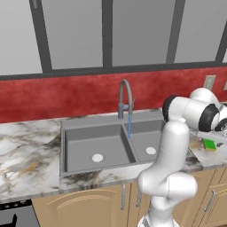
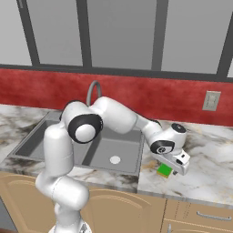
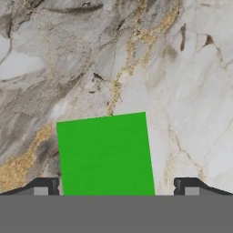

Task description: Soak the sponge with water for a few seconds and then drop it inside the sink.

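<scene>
The sponge (image 3: 105, 154), a flat block with a bright green top, lies on the marble counter right of the sink; its green and yellow edge peeks out under the hand (image 1: 209, 144) (image 2: 164, 170). My gripper (image 3: 116, 189) hovers directly above it, open, with a dark fingertip on each side of the block (image 3: 43, 187). The grey double-basin sink (image 1: 75, 165) (image 2: 52, 129) sits to the left. A thin light-blue stream of water (image 1: 129, 125) runs from the arched faucet (image 1: 125, 95) down near the divider.
Marble counter (image 2: 209, 173) stretches right of the sink, with a wall outlet (image 2: 211, 100) on the red backsplash. Wooden cabinet fronts (image 2: 195, 214) run below the counter edge. My white arm (image 2: 118, 116) reaches across the right basin.
</scene>
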Controlling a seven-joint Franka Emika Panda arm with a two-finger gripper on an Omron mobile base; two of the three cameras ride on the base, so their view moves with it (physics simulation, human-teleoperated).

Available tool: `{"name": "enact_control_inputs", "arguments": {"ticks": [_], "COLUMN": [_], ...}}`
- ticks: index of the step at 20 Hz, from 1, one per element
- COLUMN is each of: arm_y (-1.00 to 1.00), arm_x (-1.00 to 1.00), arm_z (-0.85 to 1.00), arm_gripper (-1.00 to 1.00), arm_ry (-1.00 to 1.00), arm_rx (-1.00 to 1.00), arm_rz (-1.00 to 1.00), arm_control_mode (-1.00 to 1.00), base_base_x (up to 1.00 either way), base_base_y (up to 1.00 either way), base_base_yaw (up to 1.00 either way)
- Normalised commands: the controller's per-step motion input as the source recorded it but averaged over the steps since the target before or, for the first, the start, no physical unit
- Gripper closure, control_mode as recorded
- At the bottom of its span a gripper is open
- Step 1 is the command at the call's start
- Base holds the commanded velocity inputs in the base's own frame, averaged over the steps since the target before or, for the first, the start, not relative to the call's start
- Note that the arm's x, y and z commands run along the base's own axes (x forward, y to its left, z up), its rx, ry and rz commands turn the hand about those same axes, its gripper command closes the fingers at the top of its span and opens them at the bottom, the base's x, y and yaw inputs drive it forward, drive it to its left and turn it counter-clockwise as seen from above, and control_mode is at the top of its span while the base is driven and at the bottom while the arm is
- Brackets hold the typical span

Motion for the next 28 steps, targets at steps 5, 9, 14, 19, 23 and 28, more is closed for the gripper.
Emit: {"name": "enact_control_inputs", "arguments": {"ticks": [5,9,14,19,23,28], "arm_y": [0.0,0.0,0.0,0.0,0.0,0.0], "arm_x": [0.08,0.2,0.12,0.0,0.0,0.0], "arm_z": [-0.11,-0.14,-0.16,-0.21,-0.26,-0.38], "arm_gripper": [-1.0,-1.0,-1.0,-1.0,-1.0,-1.0], "arm_ry": [0.0,0.0,0.0,0.0,0.0,0.0], "arm_rx": [0.0,0.0,0.0,0.0,0.0,0.0], "arm_rz": [0.0,0.0,0.0,0.0,0.0,0.0], "arm_control_mode": [-1.0,-1.0,-1.0,-1.0,-1.0,-1.0], "base_base_x": [0.0,0.0,0.0,0.0,0.0,0.0], "base_base_y": [0.0,0.0,0.0,0.0,0.0,0.0], "base_base_yaw": [0.0,0.0,0.0,0.0,0.0,0.0]}}
